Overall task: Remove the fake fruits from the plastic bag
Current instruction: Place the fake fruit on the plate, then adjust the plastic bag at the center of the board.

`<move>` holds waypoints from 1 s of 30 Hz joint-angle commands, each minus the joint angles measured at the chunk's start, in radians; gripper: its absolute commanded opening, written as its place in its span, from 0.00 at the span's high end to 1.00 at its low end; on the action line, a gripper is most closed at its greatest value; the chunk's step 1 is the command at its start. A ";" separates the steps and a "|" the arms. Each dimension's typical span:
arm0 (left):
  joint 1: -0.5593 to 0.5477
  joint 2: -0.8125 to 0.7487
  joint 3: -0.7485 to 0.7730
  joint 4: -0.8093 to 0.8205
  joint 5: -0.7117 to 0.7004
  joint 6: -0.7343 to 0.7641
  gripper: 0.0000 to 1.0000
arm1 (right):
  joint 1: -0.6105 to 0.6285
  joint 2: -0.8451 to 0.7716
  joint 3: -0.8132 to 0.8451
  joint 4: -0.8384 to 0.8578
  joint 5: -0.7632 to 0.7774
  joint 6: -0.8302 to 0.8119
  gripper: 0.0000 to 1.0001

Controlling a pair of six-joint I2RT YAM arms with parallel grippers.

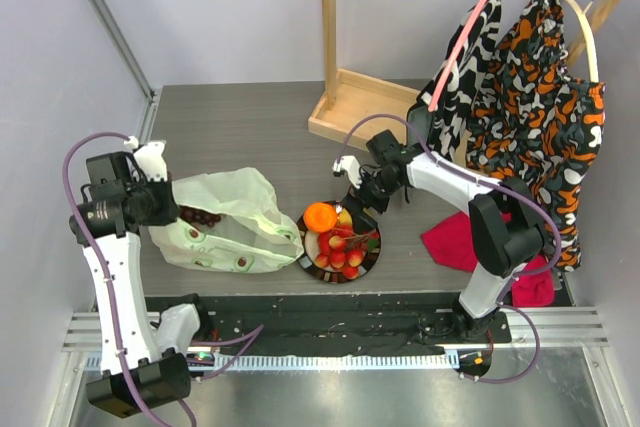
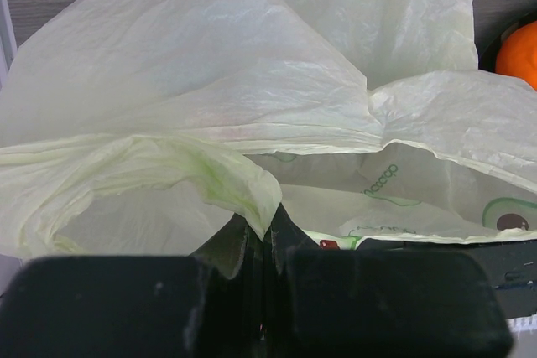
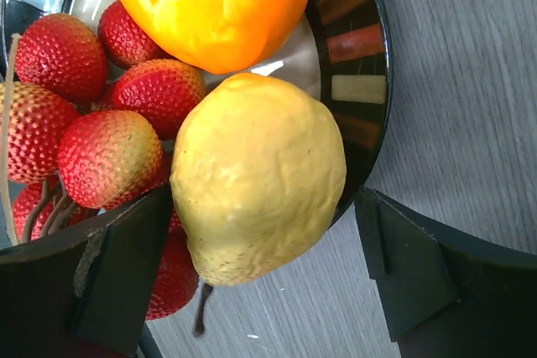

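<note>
The pale green plastic bag [image 1: 228, 227] lies on the table at the left, with a dark grape bunch [image 1: 200, 216] showing inside it. My left gripper [image 1: 168, 199] is shut on a fold of the bag's edge [image 2: 252, 190]. A dark-rimmed plate [image 1: 372, 259] beside the bag holds an orange [image 1: 320, 217], a yellow lemon [image 1: 345, 218] and red berries [image 1: 340, 255]. My right gripper [image 1: 358, 203] is open around the lemon [image 3: 260, 173], which rests on the plate's rim [image 3: 357, 90]. The right fingertip [image 3: 394, 257] stands apart from the lemon. The orange [image 3: 218, 2] lies left of it and the berries [image 3: 101, 148] in front of it.
A wooden rack base [image 1: 350, 107] stands at the back centre. Patterned clothes [image 1: 530, 97] hang on hangers at the back right. A red cloth [image 1: 455, 242] lies right of the plate, under my right arm. The orange also shows in the left wrist view [image 2: 518, 52].
</note>
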 commanded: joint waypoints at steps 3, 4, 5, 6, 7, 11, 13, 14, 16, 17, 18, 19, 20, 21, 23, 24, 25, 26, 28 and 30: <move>0.005 -0.025 0.020 -0.045 0.019 0.044 1.00 | 0.002 -0.109 0.124 -0.096 -0.010 0.025 0.00; 0.005 -0.022 0.029 -0.082 0.024 0.090 1.00 | 0.002 -0.129 0.147 -0.114 -0.015 0.026 0.00; 0.005 -0.017 0.042 -0.107 0.030 0.116 1.00 | 0.000 -0.144 0.170 -0.151 -0.026 0.028 0.00; 0.005 -0.013 0.066 -0.133 0.044 0.142 1.00 | 0.000 -0.159 0.214 -0.163 -0.038 0.032 0.00; 0.005 0.001 0.080 -0.192 0.052 0.173 1.00 | 0.002 -0.191 0.233 -0.168 -0.061 0.061 0.00; 0.005 0.043 0.141 -0.392 0.119 0.326 1.00 | 0.053 -0.219 0.348 -0.083 -0.127 0.219 0.00; 0.005 0.063 0.149 -0.452 0.159 0.355 1.00 | 0.112 -0.204 0.391 -0.024 -0.121 0.283 0.00; 0.005 0.079 0.149 -0.472 0.165 0.363 1.00 | 0.191 -0.196 0.434 0.038 -0.104 0.329 0.02; 0.006 0.083 0.145 -0.489 0.152 0.340 1.00 | 0.271 -0.166 0.484 0.082 -0.083 0.354 0.06; 0.005 0.066 0.143 -0.489 0.145 0.339 1.00 | 0.304 -0.125 0.538 0.114 -0.070 0.394 0.08; 0.005 0.058 0.145 -0.489 0.139 0.339 1.00 | 0.357 -0.100 0.566 0.131 -0.075 0.417 0.15; 0.005 0.050 0.143 -0.489 0.133 0.340 1.00 | 0.376 -0.077 0.592 0.167 -0.093 0.446 0.18; 0.005 0.040 0.138 -0.490 0.116 0.340 1.00 | 0.393 -0.026 0.642 0.183 -0.133 0.477 0.22; 0.005 0.035 0.132 -0.489 0.112 0.343 1.00 | 0.428 0.001 0.665 0.198 -0.153 0.524 0.30; 0.005 0.030 0.100 -0.487 0.104 0.348 1.00 | 0.463 0.078 0.724 0.212 -0.181 0.545 0.37; 0.005 0.032 0.092 -0.489 0.107 0.349 1.00 | 0.491 0.100 0.735 0.211 -0.182 0.545 0.41; 0.006 0.030 0.086 -0.489 0.111 0.348 1.00 | 0.503 0.123 0.741 0.209 -0.182 0.542 0.43; 0.005 0.030 0.079 -0.487 0.130 0.345 1.00 | 0.512 0.158 0.739 0.211 -0.173 0.540 0.44; 0.005 0.026 0.077 -0.480 0.142 0.334 1.00 | 0.523 0.198 0.736 0.223 -0.158 0.552 0.47; 0.006 0.024 0.076 -0.472 0.151 0.322 1.00 | 0.525 0.263 0.732 0.249 -0.133 0.594 0.48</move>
